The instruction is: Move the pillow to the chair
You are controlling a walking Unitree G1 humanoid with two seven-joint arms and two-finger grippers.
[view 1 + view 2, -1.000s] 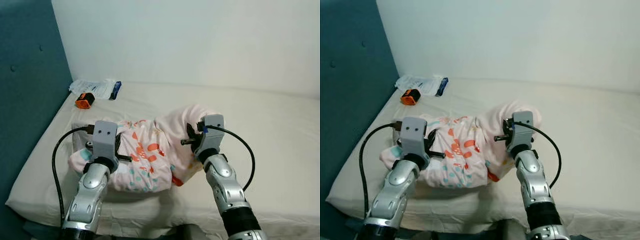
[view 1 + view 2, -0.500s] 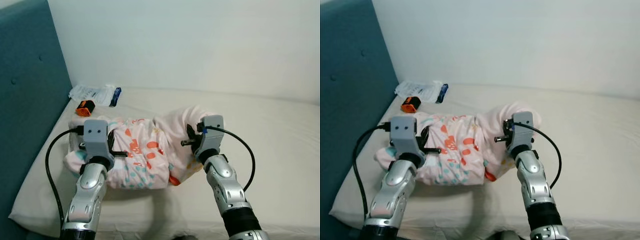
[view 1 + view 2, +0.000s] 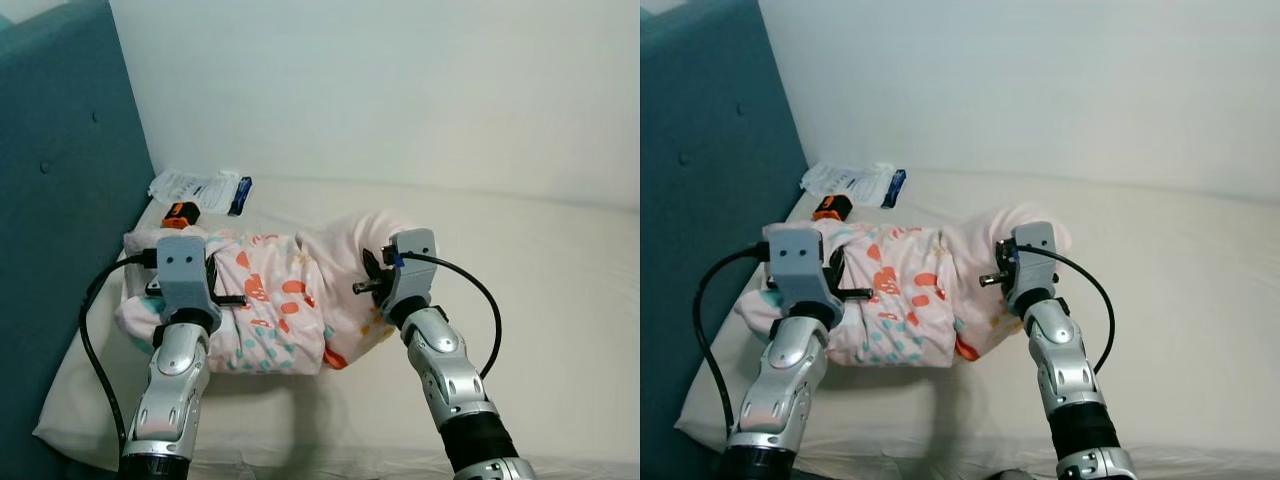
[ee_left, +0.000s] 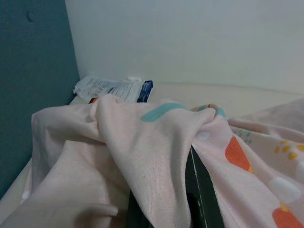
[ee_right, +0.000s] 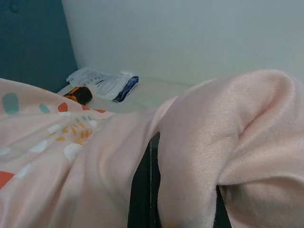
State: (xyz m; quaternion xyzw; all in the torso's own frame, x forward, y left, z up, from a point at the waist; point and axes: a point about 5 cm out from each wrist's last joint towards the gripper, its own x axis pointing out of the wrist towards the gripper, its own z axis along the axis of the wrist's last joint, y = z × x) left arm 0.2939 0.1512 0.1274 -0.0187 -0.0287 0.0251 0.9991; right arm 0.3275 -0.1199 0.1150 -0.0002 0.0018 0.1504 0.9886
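We held the pink patterned pillow between our two arms, above the near left part of the cream bed. Our left gripper was clamped on a fold at its left end, our right gripper on a fold at its right end. Farther off, by the teal headboard, lay an orange object and a white packet.

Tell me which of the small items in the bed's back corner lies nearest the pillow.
The orange-and-black object: it sits right by the pillow, closer than the white packet and blue-edged item.
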